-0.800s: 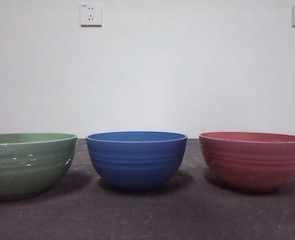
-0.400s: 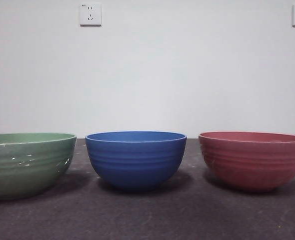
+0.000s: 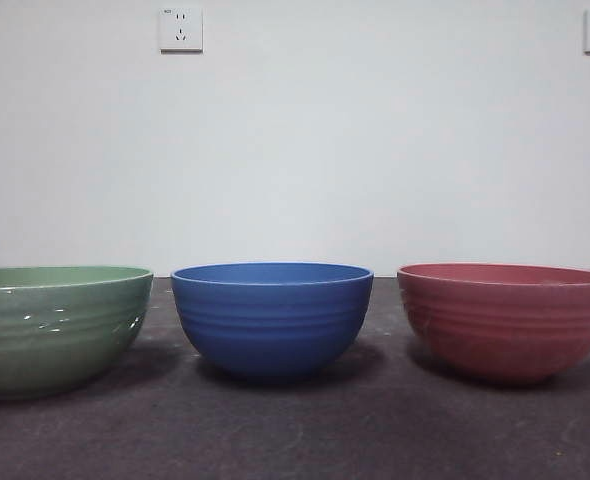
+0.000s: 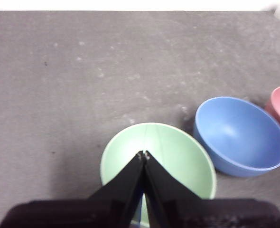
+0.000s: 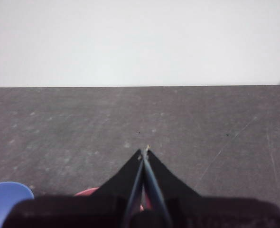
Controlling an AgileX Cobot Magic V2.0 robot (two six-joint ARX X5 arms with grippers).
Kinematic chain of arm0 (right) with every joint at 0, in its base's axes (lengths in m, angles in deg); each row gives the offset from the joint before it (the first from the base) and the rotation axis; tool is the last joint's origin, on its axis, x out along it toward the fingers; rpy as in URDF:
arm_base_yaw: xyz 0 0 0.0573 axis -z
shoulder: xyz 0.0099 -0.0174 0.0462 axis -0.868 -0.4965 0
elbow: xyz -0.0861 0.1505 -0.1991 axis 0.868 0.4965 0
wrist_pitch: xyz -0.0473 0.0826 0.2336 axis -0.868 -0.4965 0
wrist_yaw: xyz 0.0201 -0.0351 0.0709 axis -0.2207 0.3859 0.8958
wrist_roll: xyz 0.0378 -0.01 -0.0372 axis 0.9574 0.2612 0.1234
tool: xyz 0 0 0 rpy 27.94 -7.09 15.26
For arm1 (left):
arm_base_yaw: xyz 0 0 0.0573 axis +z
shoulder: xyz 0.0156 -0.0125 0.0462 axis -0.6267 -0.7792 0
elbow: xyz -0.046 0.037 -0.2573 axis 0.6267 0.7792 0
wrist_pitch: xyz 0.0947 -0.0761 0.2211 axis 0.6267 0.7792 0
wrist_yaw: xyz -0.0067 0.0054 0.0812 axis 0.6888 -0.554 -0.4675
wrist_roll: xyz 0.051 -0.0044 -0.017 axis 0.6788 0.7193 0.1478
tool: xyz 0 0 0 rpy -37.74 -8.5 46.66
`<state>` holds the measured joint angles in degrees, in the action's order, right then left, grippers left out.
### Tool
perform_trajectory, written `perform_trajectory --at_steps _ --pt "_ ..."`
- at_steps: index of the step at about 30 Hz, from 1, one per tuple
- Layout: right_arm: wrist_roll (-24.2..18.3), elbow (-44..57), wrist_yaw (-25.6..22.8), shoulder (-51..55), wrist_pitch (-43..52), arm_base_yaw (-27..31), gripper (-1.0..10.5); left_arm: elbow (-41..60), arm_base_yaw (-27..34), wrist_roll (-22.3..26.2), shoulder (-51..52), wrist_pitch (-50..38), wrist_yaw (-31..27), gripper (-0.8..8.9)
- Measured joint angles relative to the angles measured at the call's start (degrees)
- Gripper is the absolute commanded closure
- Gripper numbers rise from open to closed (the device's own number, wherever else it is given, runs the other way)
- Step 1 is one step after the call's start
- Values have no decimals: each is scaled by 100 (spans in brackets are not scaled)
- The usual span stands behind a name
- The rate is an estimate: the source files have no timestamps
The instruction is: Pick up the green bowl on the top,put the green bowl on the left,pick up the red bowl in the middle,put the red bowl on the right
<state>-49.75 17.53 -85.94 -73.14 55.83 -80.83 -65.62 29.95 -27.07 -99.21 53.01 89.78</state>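
Three bowls in a row on the table [image 3: 295, 430], apart: green bowl [image 3: 60, 325] at lower left of the front view, blue bowl [image 3: 272, 315] centre, red bowl [image 3: 505, 318] lower right. Left end effector [image 4: 144, 156] pressed together, empty, held back on the near side of the green bowl. Right end effector [image 5: 144, 152] likewise closed, empty, held back on the near side of the red bowl. Judged: both placements done, nothing left to reach.

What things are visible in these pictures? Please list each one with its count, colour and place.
green bowl: one, muted green, left end of the row, apart from the blue one.
blue bowl: one, blue, middle.
red bowl: one, pinkish red, right end.
table: one, dark grey, under the bowls.
sockets: two, white, high on the wall.
left gripper: one, black, jaws shut, held back on the near side of the green bowl.
right gripper: one, black, jaws shut, held back on the near side of the red bowl.
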Motion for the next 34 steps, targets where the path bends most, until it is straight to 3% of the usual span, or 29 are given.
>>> perform_trajectory --at_steps 4,12,20,34 --pt "0 0 -11 0 -11 0 943 146 50 553 573 -101 -658 817" --pt "0 0 -13 0 -11 0 943 1770 680 837 2022 -1596 -750 817" --pt "0 0 -13 -7 -24 0 943 3335 844 586 2177 -2426 -730 817" --pt "0 0 -13 -17 -310 0 943 3434 844 341 2186 -2629 -664 817"
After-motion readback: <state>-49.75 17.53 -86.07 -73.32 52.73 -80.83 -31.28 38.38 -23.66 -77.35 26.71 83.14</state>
